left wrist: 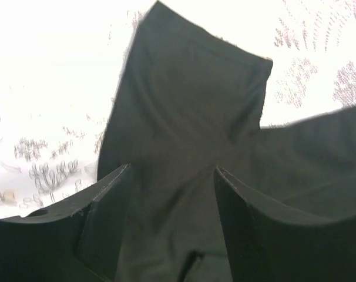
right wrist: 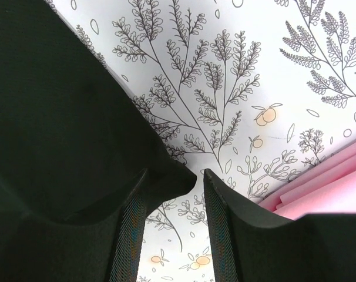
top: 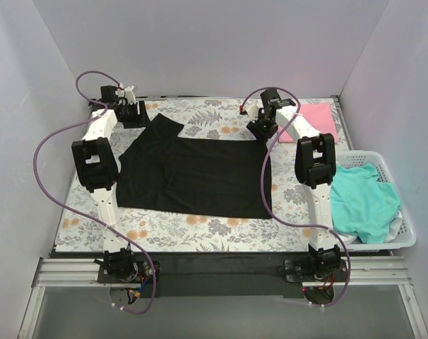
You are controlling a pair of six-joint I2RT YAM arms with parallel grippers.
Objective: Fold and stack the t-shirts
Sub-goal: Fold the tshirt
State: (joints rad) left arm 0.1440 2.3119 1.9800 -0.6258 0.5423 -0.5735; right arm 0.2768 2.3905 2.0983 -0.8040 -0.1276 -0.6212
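Note:
The black t-shirt (top: 196,173) lies spread flat on the floral cloth. My left gripper (top: 133,111) is open at the far left, and its jaws stand apart over the shirt's sleeve (left wrist: 190,100), with fabric under both fingers. My right gripper (top: 260,131) is open at the shirt's far right corner. That corner (right wrist: 172,179) lies between its fingers (right wrist: 225,229) without being pinched. The pink t-shirt (top: 318,119) lies folded at the far right and also shows in the right wrist view (right wrist: 322,182). The teal t-shirt (top: 362,201) lies crumpled in the basket.
A white lattice basket (top: 405,236) stands at the right edge of the table, beside the right arm. The floral table cloth (top: 221,113) covers the table. White walls close in the back and both sides. Purple cables loop off both arms.

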